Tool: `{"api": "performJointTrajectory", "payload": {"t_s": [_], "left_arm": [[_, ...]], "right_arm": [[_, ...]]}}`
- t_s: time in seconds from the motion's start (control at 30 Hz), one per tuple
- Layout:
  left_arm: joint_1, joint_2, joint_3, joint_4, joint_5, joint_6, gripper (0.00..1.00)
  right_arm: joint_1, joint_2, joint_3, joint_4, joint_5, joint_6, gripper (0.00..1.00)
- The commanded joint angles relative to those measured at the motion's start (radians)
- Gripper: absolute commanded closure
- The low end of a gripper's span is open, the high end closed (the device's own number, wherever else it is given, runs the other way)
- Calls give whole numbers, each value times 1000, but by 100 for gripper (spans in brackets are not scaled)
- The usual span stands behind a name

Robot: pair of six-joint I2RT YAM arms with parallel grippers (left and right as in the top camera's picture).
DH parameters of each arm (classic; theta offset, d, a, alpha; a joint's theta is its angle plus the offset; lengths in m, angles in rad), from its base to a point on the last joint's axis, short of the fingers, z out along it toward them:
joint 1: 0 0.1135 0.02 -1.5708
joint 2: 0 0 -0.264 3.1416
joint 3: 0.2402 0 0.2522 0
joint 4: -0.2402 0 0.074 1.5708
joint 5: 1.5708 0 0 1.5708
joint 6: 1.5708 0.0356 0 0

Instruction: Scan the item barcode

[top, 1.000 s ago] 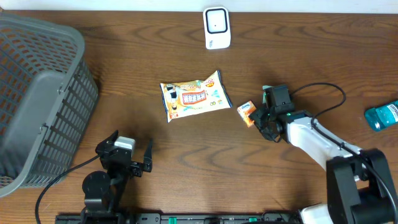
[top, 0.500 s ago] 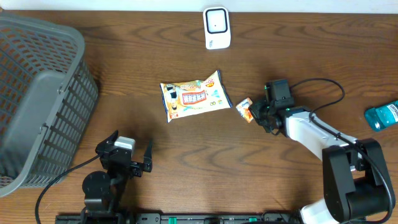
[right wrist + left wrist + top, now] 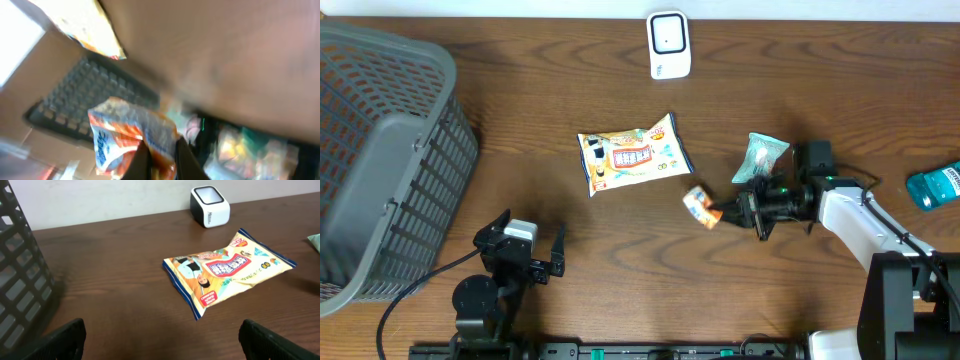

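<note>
Your right gripper (image 3: 722, 212) is clenched on the orange packet (image 3: 698, 206), just right of and nearer than the snack bag (image 3: 632, 152), well short of the far scanner (image 3: 669, 45). Your left gripper (image 3: 527, 240) sits released, near left.

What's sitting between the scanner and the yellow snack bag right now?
Nothing: only bare table lies between the scanner and the yellow snack bag. The overhead and left wrist views both show it.

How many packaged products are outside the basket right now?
4: yellow snack bag mid-table; small orange packet in the right pincer; pale green pouch close by; teal package at the right edge, partly cut off.
</note>
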Motion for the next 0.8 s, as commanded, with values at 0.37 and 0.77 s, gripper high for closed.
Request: {"api": "performJointTrajectory", "payload": {"t_s": [0.37,0.77], "left_arm": [[5,-5,-16,-22,13,17,2],[5,-5,-16,-22,13,17,3]], "right_arm": [[24,-10,-4,-572,-206,-426,99],[24,-10,-4,-891,-173,-690,99]]}}
